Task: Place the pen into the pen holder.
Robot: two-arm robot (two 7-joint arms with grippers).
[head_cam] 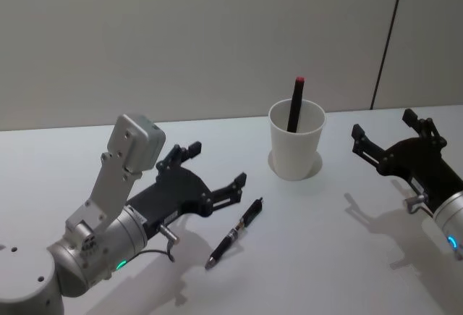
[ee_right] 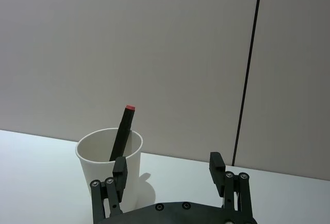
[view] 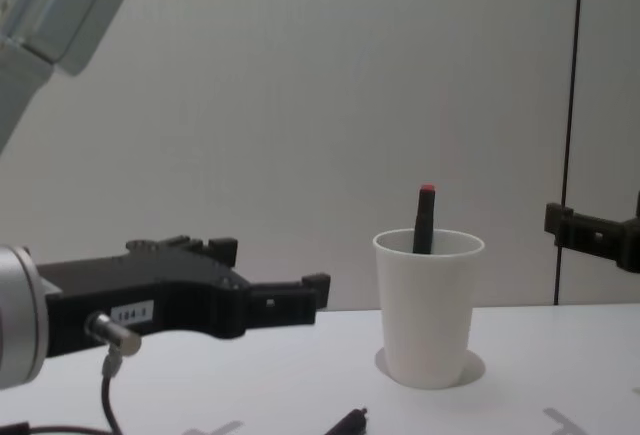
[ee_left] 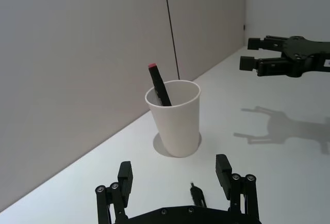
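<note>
The left pincer [head_cam: 217,163] hangs above the white surface [head_cam: 325,257] with its black fingers spread wide and nothing between them. It points toward 2 o'clock in the head view. In the chest view it [view: 272,267] reaches in level from 9 o'clock, clear of the surface.

The pen [head_cam: 235,233] lies flat on the surface just at 5 o'clock of that pincer, apart from its fingers. Its dark body runs from 7 o'clock to 1 o'clock in the head view. One end of it shows between the fingers [ee_left: 223,168] in the left wrist view.

The pen holder [head_cam: 296,145], a plain white paper cup, stands upright at about 1 o'clock from the pen and well apart from it. A black stick with a red tip [head_cam: 296,101] leans inside it, poking above the rim.

The right pincer [head_cam: 383,124] is at 3 o'clock of the pen holder in the head view, also spread open and empty. It is raised off the surface, and its shadow falls on the surface beneath it. Its own wrist view shows the pen holder [ee_right: 98,162] beyond its fingers.
</note>
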